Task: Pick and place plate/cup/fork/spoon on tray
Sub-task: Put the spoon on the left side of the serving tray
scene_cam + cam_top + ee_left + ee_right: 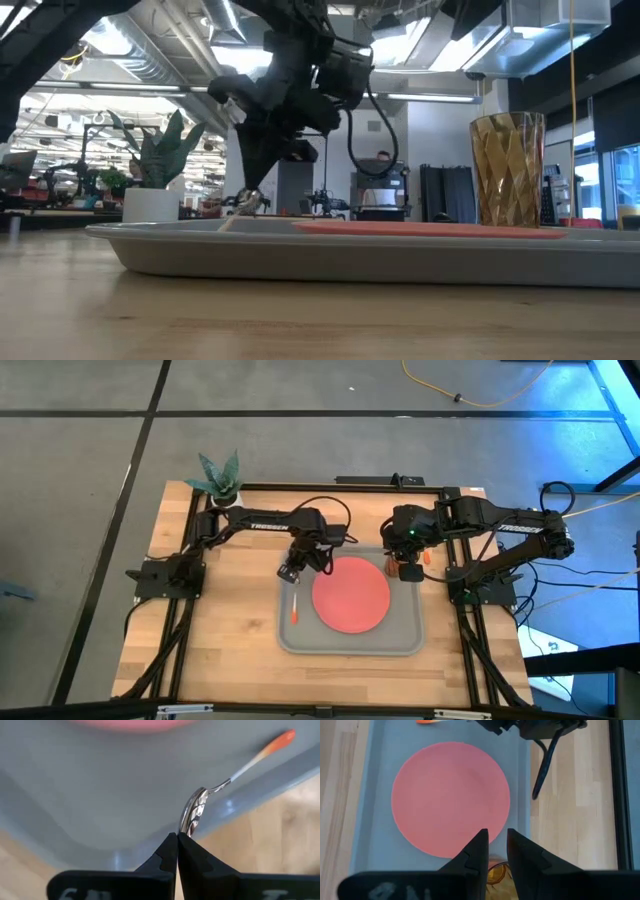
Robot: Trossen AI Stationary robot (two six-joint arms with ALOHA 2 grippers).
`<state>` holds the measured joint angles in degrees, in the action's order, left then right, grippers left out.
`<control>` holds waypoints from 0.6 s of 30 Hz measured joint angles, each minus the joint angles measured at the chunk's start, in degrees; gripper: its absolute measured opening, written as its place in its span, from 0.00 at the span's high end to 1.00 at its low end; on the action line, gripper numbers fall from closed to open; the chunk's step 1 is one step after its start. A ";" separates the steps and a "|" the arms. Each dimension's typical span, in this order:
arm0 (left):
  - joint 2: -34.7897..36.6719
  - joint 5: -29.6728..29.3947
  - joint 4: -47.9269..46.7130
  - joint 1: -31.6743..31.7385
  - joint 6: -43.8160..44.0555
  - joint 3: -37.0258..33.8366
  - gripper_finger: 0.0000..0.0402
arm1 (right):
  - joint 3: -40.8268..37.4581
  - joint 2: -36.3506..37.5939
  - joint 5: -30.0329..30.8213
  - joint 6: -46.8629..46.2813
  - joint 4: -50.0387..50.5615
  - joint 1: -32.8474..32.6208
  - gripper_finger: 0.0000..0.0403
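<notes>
Left hand (291, 571), over the large grey rectangular tray's (300, 640) left rim, pinches the silver bowl of the orange-handled spoon (227, 782); handle rests inside. Flat coral-red plate (351, 593) lies centred. Right hand (495, 852), fingers slightly spread, hovers above the amber tumbler (508, 169) at the far right corner.

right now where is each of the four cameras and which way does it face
High view: above the table, looking straight down; both arms, tray, plate.
Low view: at table-top height, looking level across; left arm lowering onto the tray, cup at right.
Left wrist view: looks past the left gripper pinching the spoon.
Right wrist view: looks down past the right gripper, open above the cup.
Shared: all four show the plate.
</notes>
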<state>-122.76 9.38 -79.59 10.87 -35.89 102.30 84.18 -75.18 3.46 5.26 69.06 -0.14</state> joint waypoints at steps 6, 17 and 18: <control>0.00 -1.26 -0.25 1.39 0.67 0.00 1.00 | 0.00 0.00 0.00 1.02 0.00 0.02 0.82; -0.59 0.63 1.35 1.60 0.56 -2.06 1.00 | 0.00 -0.02 0.00 1.25 0.04 0.00 0.82; -0.65 0.40 1.49 1.60 0.55 -2.90 1.00 | 0.00 -0.02 0.00 1.25 0.03 0.01 0.82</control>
<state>-123.41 9.78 -78.10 12.47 -35.34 99.40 84.18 -75.20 3.46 6.51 69.09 -0.14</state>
